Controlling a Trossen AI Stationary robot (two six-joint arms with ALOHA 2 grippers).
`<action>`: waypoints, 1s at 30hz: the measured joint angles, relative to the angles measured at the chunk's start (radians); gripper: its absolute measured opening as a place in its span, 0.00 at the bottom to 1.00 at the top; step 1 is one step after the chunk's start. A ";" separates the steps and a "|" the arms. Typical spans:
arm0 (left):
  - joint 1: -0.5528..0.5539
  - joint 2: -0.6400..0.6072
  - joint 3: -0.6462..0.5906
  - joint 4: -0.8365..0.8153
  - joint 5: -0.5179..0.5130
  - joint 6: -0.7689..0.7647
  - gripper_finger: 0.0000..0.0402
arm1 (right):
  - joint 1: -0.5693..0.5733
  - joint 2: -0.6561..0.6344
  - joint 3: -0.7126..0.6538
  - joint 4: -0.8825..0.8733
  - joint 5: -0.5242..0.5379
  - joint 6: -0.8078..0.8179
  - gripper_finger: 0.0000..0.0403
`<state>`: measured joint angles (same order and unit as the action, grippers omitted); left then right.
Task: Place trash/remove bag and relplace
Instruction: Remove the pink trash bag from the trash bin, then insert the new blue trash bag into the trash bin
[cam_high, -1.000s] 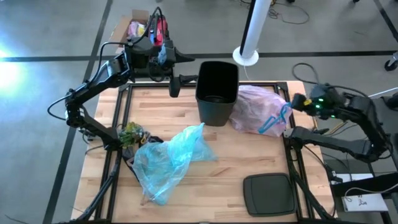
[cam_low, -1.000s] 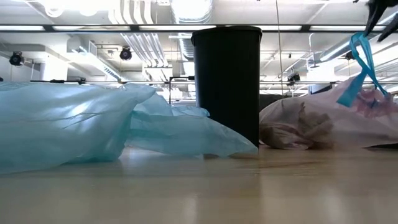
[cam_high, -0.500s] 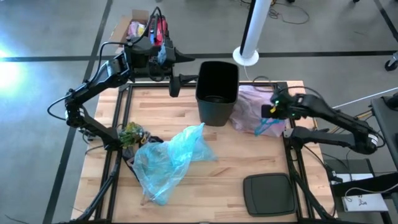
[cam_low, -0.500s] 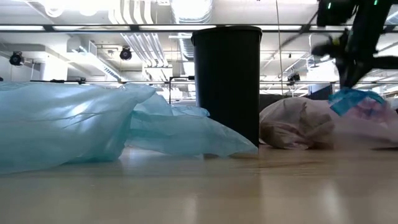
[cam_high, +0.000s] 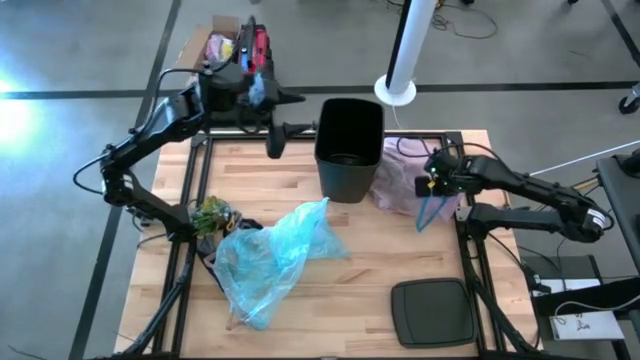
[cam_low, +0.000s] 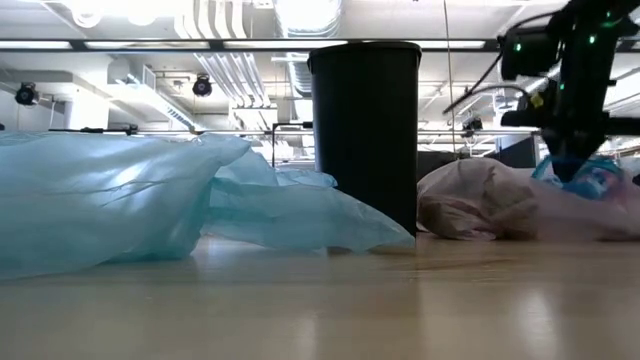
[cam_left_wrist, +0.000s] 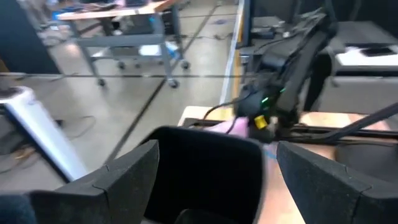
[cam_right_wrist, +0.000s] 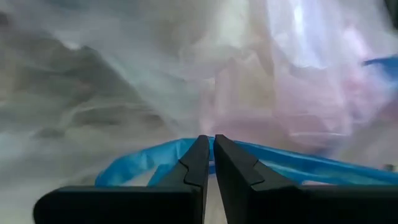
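Observation:
The pale pink bag (cam_high: 405, 170) lies full on the table against the right side of the black bin (cam_high: 350, 150). Crumpled brown trash (cam_low: 470, 200) shows through its wall. My right gripper (cam_high: 430, 182) is low over the bag's right part, shut on its blue drawstring (cam_high: 428, 210); the low view shows that gripper (cam_low: 572, 170) pointing down at the bag (cam_low: 520, 205). My left gripper (cam_high: 298, 112) hovers open just left of the bin's rim; in the left wrist view its fingers (cam_left_wrist: 217, 149) stand apart on either side of the bin (cam_left_wrist: 205, 168), touching nothing. My right gripper pinches the blue drawstring (cam_right_wrist: 168, 155) between its two shut fingers (cam_right_wrist: 196, 158), coming from above and pointing down at the bag. The string runs across the fingertips and loops slack to both sides over the bag's top (cam_right_wrist: 261, 93). The bag rests on the table.
A light blue plastic bag (cam_high: 270, 250) sprawls over the near-left table and fills the left of the low view (cam_low: 120, 200). A green and yellow bundle (cam_high: 210, 213) sits at the left edge. The dark bin lid (cam_high: 432, 310) lies near right. A white pole (cam_high: 410, 45) stands beyond the far edge.
My right gripper has moved from the table's right edge leftward and down onto the bag. The blue drawstring, drawn up taut a second ago, has come down with the gripper and now hangs slack from its fingers onto the bag. The bag and bin have stayed in place.

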<state>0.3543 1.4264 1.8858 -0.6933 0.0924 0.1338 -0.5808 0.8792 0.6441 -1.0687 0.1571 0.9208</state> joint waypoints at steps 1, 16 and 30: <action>0.000 -0.012 0.000 -0.012 -0.024 0.005 0.77 | 0.000 -0.003 0.026 -0.026 0.001 -0.018 0.03; -0.059 -0.149 -0.140 -0.535 -0.055 -0.334 0.77 | 0.000 -0.018 0.406 -0.042 0.248 -0.413 0.03; -0.412 -0.219 -0.673 -0.251 -0.176 -0.816 0.77 | 0.000 -0.014 0.468 0.300 0.186 -0.744 0.31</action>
<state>-0.0579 1.2076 1.2126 -0.9442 -0.0837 -0.6822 -0.5804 0.8648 1.1117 -0.7691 0.3434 0.1769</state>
